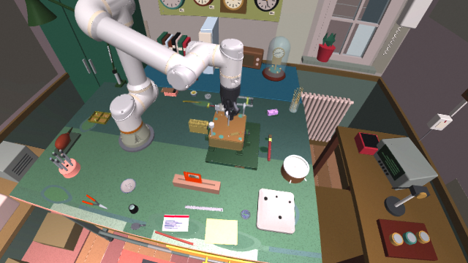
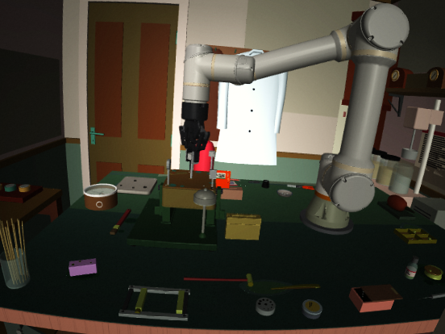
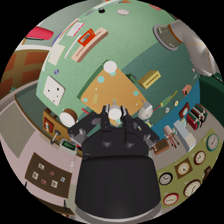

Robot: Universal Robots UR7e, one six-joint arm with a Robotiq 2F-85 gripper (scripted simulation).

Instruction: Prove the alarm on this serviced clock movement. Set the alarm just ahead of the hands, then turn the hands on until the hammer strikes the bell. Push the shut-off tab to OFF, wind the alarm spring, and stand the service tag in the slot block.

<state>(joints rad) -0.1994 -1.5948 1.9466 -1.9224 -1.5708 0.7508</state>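
A white round knob (image 3: 114, 113) on a thin upright stem stands on the back plate of the clock movement (image 1: 227, 130), and my gripper (image 3: 114, 114) is closed on it from straight above. The movement is a brass-coloured box on a dark green base, with a second white knob (image 1: 211, 125) at its near left corner and a yellow shut-off tab (image 3: 95, 98) on the plate. The bell (image 2: 204, 197) hangs on the movement's side on a post. The orange service tag (image 1: 192, 177) stands in the pink slot block (image 1: 196, 183) nearer the front of the bench.
A small brass box (image 1: 197, 126) sits just left of the movement. A red pencil (image 1: 269, 147) and a round drum (image 1: 295, 168) lie to its right, a white plate (image 1: 275, 210) further forward. My arm's base (image 1: 135, 137) stands to the left.
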